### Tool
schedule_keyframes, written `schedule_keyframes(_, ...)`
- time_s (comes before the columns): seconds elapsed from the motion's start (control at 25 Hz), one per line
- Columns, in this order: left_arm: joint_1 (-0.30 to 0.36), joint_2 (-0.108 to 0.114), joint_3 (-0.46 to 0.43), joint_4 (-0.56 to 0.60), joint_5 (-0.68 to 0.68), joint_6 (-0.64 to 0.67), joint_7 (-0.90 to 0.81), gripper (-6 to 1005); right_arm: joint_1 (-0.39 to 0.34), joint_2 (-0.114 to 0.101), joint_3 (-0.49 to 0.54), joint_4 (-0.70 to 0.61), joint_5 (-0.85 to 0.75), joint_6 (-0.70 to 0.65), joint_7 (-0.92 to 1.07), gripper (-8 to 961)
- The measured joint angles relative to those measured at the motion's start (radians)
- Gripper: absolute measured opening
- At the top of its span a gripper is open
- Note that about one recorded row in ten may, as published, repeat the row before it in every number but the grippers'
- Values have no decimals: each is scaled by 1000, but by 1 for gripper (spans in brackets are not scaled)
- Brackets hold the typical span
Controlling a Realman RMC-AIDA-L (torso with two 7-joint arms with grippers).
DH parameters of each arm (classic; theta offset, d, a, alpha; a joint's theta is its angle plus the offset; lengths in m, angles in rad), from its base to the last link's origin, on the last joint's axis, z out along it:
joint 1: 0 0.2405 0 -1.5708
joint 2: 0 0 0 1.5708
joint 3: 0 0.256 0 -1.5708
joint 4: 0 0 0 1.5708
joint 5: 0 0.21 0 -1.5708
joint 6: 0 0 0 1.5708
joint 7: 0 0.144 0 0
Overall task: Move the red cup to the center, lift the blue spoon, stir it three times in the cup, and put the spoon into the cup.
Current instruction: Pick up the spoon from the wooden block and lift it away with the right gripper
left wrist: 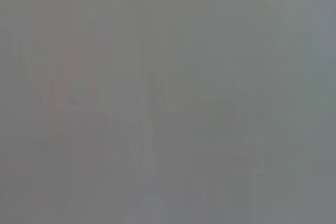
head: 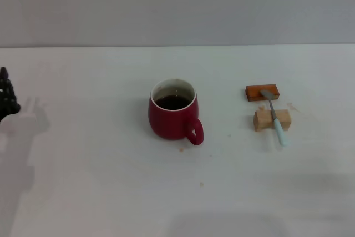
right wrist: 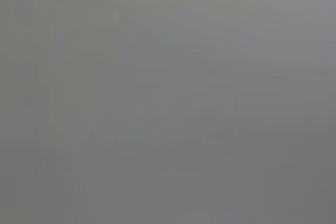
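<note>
A white bench (head: pixel 100 192) fills the head view, running back to a plain pale wall. Near the middle of the bench stands the red cup (head: pixel 172 116), a squat rounded mug, upright, white inside and at the rim, with dark liquid in it. Its loop handle points toward the near right. To the right of the cup, well apart from it, lie two small blocks, one behind the other: an orange-brown block (head: pixel 262 92) farther back and a tan wooden block (head: pixel 272 119) nearer. The blue spoon (head: pixel 274 116) rests across both. Its long axis runs from far to near, tilted slightly so the near end sits a little further right. The grey oval bowl lies on the orange-brown block at the far end, the neck crosses the tan block, and the pale blue handle points toward the near edge, ending just past the tan block. At the far left edge of the view, well away from the cup, a dark part of the left pincer (head: pixel 6 97) shows; whether it is open or closed cannot be told, and it holds nothing that can be seen. The right pincer is out of sight. Both wrist views show only flat grey.
</note>
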Motion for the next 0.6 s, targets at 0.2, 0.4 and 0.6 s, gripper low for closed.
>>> schedule_keyframes(0.2, 4, 1, -14, 9, 1, -3, -17, 123, 17, -2, -49, 13, 0, 31, 4, 755)
schedule_keyframes(0.4, -7, -2, -15, 20, 1, -16, -18, 289, 54, -3, -101, 19, 0, 119, 5, 755)
schedule_keyframes(0.6, -11, -3, -16, 21, 1, -26, -19, 501, 80, -1, -152, 30, 0, 170, 3, 755)
